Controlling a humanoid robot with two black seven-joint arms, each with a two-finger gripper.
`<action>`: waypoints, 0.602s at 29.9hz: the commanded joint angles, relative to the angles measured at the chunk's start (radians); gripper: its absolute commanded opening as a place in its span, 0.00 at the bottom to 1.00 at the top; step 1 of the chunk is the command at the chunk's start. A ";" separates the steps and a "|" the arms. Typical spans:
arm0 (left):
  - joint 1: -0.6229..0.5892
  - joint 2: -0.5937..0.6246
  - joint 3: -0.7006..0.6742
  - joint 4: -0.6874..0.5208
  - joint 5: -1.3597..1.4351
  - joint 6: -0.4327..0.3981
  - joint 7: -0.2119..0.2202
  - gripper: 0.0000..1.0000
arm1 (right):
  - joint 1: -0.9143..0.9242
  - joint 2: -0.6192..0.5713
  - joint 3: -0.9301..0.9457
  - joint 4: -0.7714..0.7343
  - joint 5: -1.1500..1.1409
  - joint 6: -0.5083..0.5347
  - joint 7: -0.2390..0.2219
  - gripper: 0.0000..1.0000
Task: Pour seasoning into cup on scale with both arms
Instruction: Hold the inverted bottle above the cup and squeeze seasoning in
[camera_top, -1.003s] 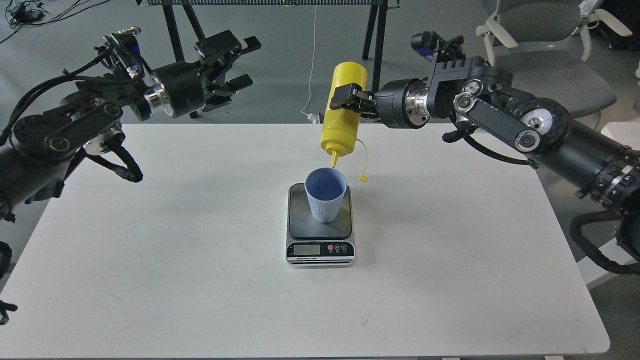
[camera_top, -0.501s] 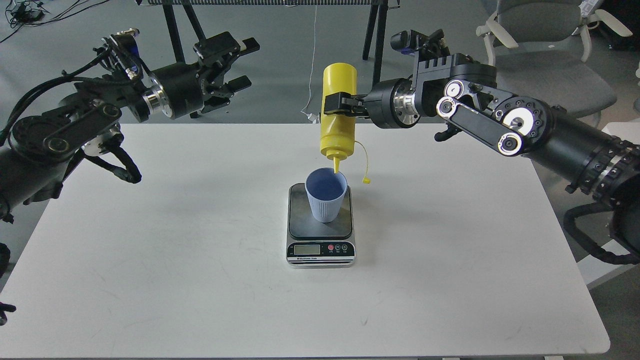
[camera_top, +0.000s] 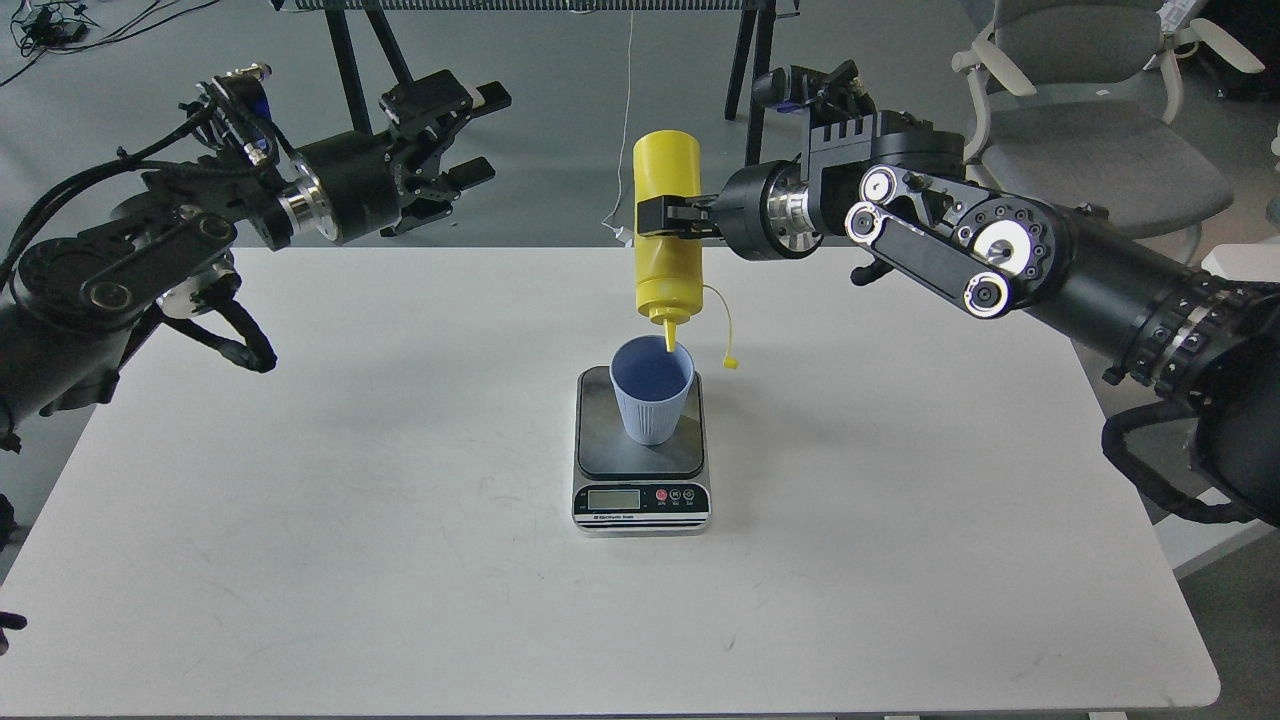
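The yellow seasoning bottle (camera_top: 666, 232) hangs upside down, nozzle pointing into the light-blue ribbed cup (camera_top: 652, 389). Its tethered tip cover (camera_top: 731, 364) dangles to the right. My right gripper (camera_top: 662, 216) is shut on the bottle's middle, coming in from the right. The cup stands upright on the dark platform of the scale (camera_top: 641, 455), which sits at the table's centre. My left gripper (camera_top: 478, 132) is open and empty, raised above the table's far left edge, well apart from the cup.
The white table (camera_top: 400, 560) carries only the scale and cup. Black stand legs (camera_top: 350, 50) and a grey office chair (camera_top: 1090, 120) stand on the floor behind the table.
My right gripper has carried the bottle left and turned it more upright, bringing the nozzle down to the cup's rim. My left gripper has drifted slightly left and down.
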 joint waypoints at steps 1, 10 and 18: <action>0.001 0.002 -0.001 0.000 0.000 0.000 0.000 0.99 | 0.001 0.010 -0.009 -0.018 -0.003 0.000 0.005 0.14; 0.007 0.003 0.002 0.000 0.000 0.000 0.000 0.99 | 0.003 0.033 -0.010 -0.049 -0.006 0.000 0.006 0.15; 0.018 0.003 0.003 0.000 0.000 0.000 0.000 0.99 | 0.006 0.044 -0.012 -0.068 -0.009 0.000 0.008 0.15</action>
